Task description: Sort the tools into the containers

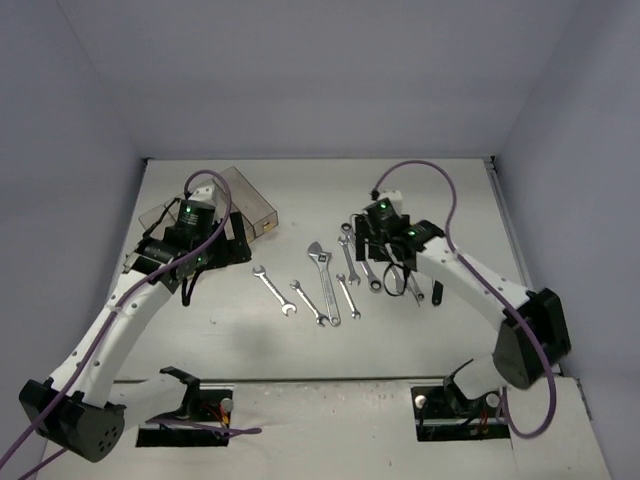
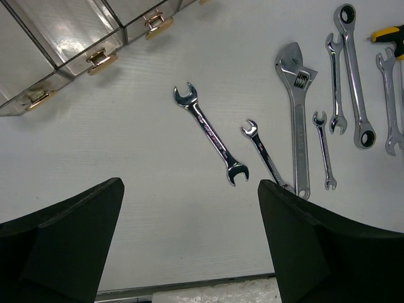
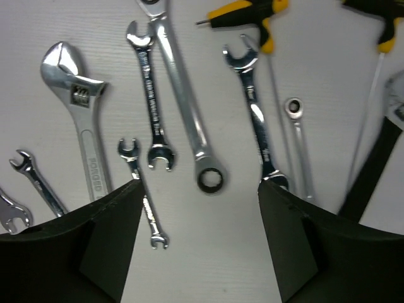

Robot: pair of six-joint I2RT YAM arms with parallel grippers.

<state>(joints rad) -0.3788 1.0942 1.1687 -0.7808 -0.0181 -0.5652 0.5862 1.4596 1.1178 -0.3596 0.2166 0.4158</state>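
The containers (image 1: 225, 200) stand at the far left of the counter (image 1: 300, 345), just beyond the left fingers (image 2: 63, 252). These are spread wide and grip nothing, hanging above the counter near an open-ended wrench (image 2: 211, 134). The right fingers (image 3: 95, 246) are likewise spread wide and unloaded over the row of tools (image 1: 324, 280), where a ratchet wrench (image 3: 189, 107) and an adjustable wrench (image 3: 85, 132) lie flat on the counter, well apart from the containers.
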